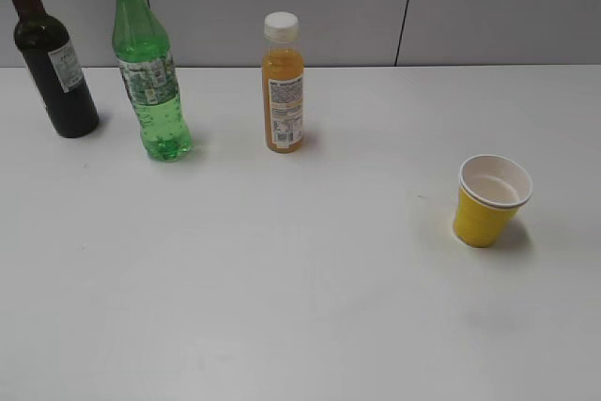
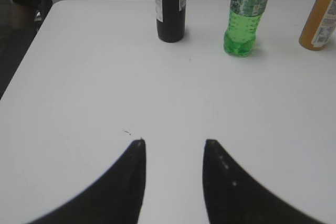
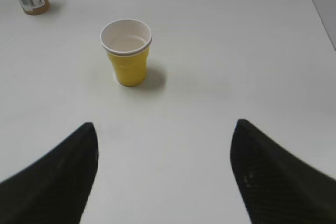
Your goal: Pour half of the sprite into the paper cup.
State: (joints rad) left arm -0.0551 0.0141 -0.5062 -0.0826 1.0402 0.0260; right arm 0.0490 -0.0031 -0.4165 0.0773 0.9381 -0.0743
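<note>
Step in hand: no grasp is made yet; by judgement the tall transparent green plastic sprite bottle (image 1: 148, 72) is to be reached and taken first.
Sprite bottle: it stands upright at the back left of the white bench (image 1: 300, 307), with green cap, between the dark glass wine bottle (image 1: 52, 53) and the orange juice bottle with white cap (image 1: 283, 82), apart from both.
Paper cup: the small yellow paper cup with white inside (image 1: 490, 199) stands upright on the right side of the bench, well apart from the three bottles; its inside looks empty.
Left end effector (image 2: 173, 142): the jaws are seen partly apart with only bare bench between them; nothing is held. The sprite bottle (image 2: 245, 14) is seen ahead and to the right of it.
Right end effector (image 3: 165, 124): the jaws are spread wide and empty; the paper cup (image 3: 126, 51) lies ahead, slightly to the left.
How to do it well: the jaws probably need to be widened before the bottle body is enclosed; the grasp is best placed around the label band, and the bottle kept upright.
Care: the wine bottle stands near, so the approach is better made from the front.
Cup: it looks light and could be steadied by the right end effector.
</note>
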